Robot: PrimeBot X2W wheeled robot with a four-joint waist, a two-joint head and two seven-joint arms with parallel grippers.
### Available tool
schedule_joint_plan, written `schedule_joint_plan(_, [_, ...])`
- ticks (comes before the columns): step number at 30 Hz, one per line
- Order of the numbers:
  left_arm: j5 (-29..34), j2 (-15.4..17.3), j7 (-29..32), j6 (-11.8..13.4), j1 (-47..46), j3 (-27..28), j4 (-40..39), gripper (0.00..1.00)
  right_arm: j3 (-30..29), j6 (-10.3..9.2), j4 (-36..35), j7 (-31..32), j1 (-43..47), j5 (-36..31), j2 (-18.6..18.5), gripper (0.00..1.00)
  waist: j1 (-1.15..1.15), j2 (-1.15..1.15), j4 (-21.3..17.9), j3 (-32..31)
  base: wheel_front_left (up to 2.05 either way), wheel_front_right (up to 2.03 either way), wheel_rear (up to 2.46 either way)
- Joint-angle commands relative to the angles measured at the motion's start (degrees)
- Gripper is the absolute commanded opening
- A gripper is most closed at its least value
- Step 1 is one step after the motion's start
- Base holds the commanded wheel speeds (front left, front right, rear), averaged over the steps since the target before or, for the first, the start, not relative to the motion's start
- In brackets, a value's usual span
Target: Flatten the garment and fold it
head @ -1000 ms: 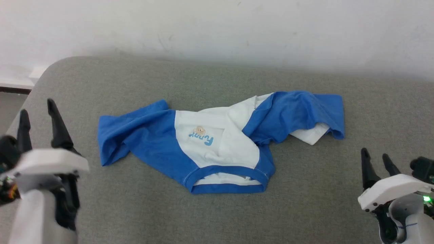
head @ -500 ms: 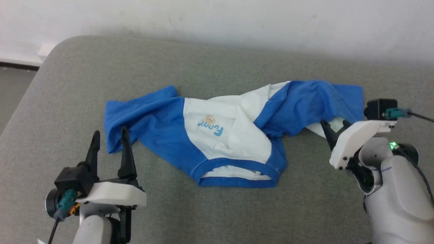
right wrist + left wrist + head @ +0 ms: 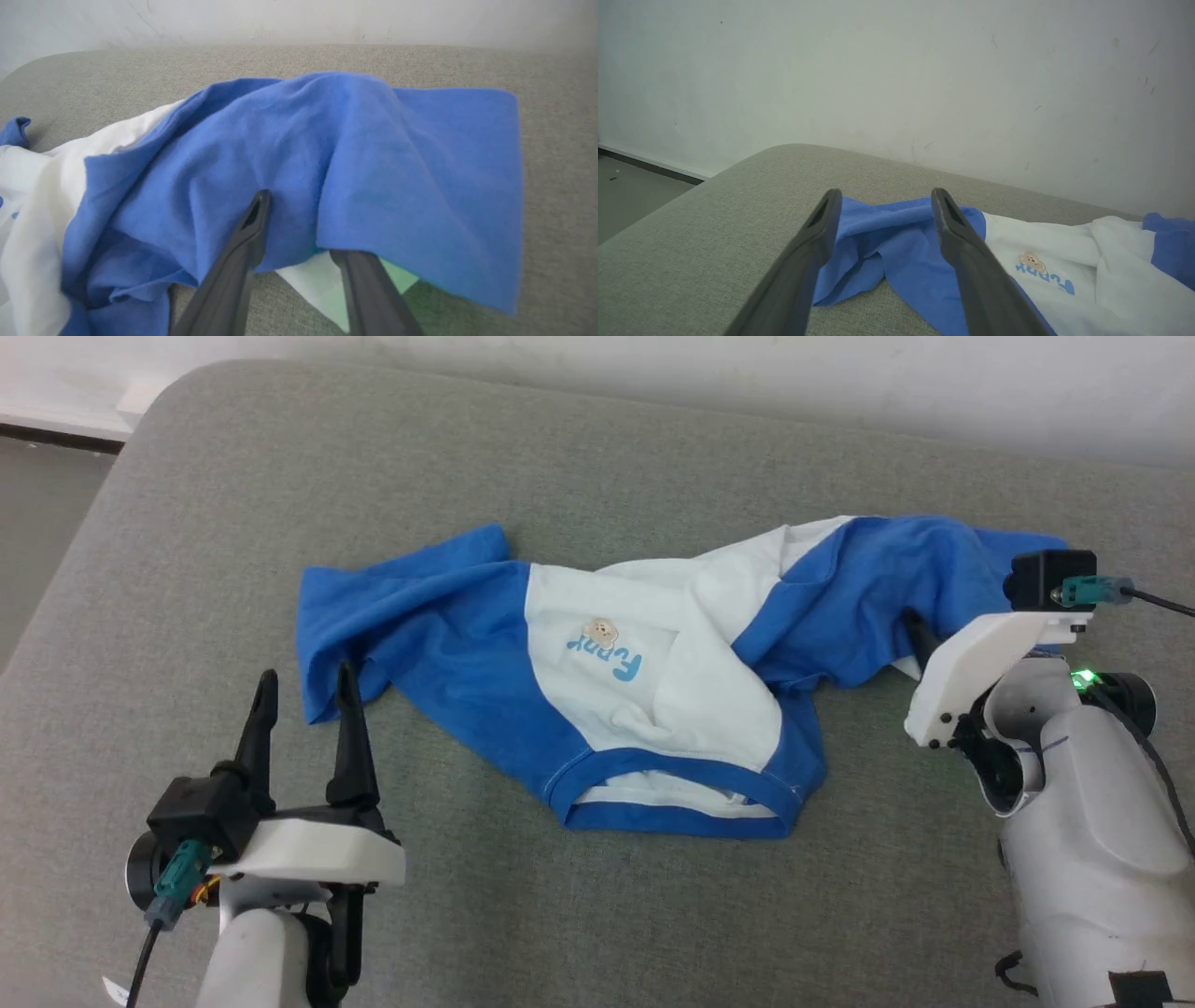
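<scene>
Both pincers are seen apart: the left gripper (image 3: 306, 674) is held just beside the left sleeve end of the garment (image 3: 644, 681), crumpled mid-cushion (image 3: 597, 915), and the right gripper (image 3: 299, 224) is set around the right sleeve edge, where only the sleeve should be pinched, then pulled outward.

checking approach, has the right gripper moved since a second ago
Yes. The right gripper has gone forward to the blue sleeve of the garment, which it stood clear of before.
</scene>
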Motion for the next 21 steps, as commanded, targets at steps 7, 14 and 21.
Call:
schedule_joint_plan(7, [1.27, -0.96, -0.27, -1.41, -1.24, 1.53, 0.59, 1.00, -0.44, -0.05, -4.03, -0.13, 0.54, 1.22, 0.02, 0.00, -0.01, 0.00, -2.34, -1.51, 0.00, 0.00, 0.00])
schedule_joint_plan(14, [1.38, -1.38, -0.27, -1.97, -0.39, 2.15, 1.02, 1.00, -7.92, -0.05, -19.87, 10.79, 7.72, 3.45, -5.90, 0.00, -0.01, 0.00, -4.02, -3.33, 0.00, 0.00, 0.00])
schedule_joint_plan(21, [1.25, -1.53, -0.27, -2.59, -1.04, 2.68, 1.33, 1.00, -15.90, -0.05, -26.38, 18.91, 10.98, -1.96, -10.48, 0.00, -0.01, 0.00, -4.97, -1.87, 0.00, 0.00, 0.00])
